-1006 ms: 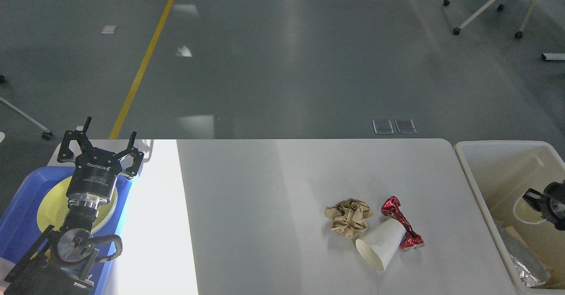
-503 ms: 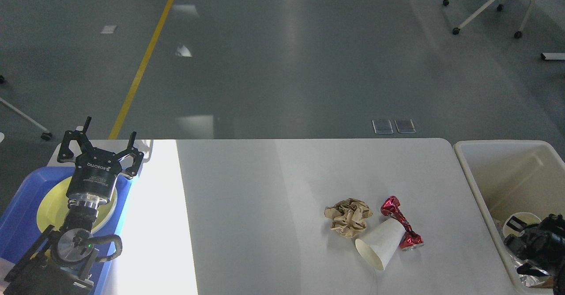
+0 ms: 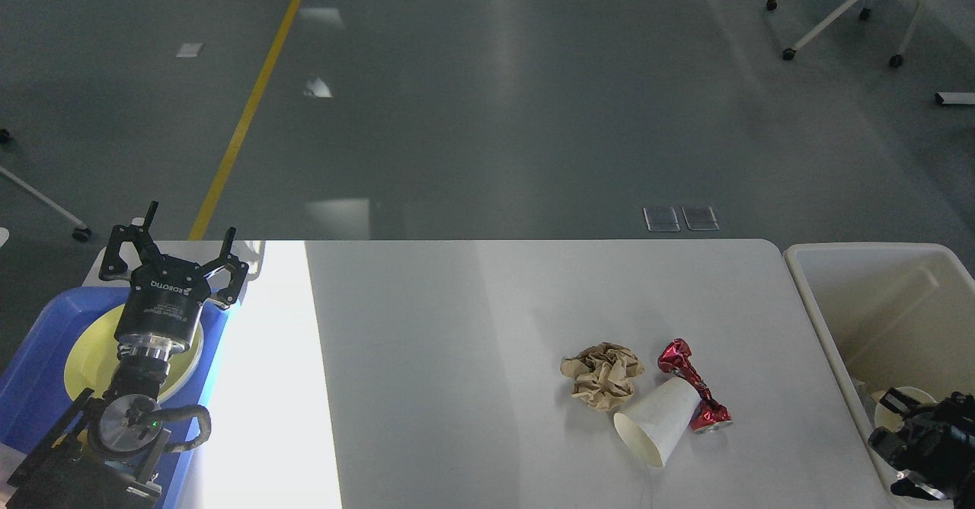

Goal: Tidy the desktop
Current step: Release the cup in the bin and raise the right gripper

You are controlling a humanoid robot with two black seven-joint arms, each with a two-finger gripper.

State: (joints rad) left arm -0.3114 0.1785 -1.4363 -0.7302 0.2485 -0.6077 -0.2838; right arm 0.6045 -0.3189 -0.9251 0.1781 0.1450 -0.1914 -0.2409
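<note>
Sunk lower into cream bin [image 3: 838, 296] at right: right gripper [image 3: 910, 436], jaws too dark to tell.
Left gripper [image 3: 174, 254] spread wide above blue tray [image 3: 30, 387]; crumpled paper [image 3: 602, 374], paper cup [image 3: 659, 421], red foil [image 3: 695, 387] clustered touching on table [image 3: 457, 356], right of centre.

The left gripper [image 3: 177, 248] is matte black with 2 angular linkage fingers [image 3: 145, 223]. Behind the fingers, white lettering marks its round black body, then a silver ring, a black cable loop and a small green light.
</note>
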